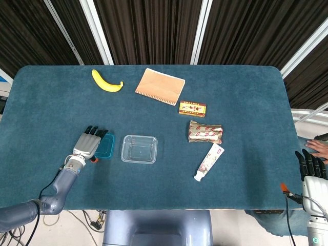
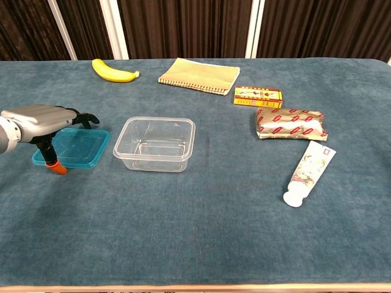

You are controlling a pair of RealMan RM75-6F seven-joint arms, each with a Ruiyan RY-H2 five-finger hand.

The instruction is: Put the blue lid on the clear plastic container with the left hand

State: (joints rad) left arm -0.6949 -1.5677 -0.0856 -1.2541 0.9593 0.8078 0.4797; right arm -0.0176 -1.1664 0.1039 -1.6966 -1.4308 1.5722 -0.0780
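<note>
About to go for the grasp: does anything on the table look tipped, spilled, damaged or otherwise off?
Nothing stands out. The clear plastic container sits upright and empty, the blue lid lies flat beside it under the left hand. The tube lies on its side with its cap on, nothing spilled.

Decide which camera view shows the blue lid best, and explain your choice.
The chest view: most of the blue lid shows flat on the table beside the clear plastic container, with the left hand above its far left edge. In the head view the hand covers much of the lid.
</note>
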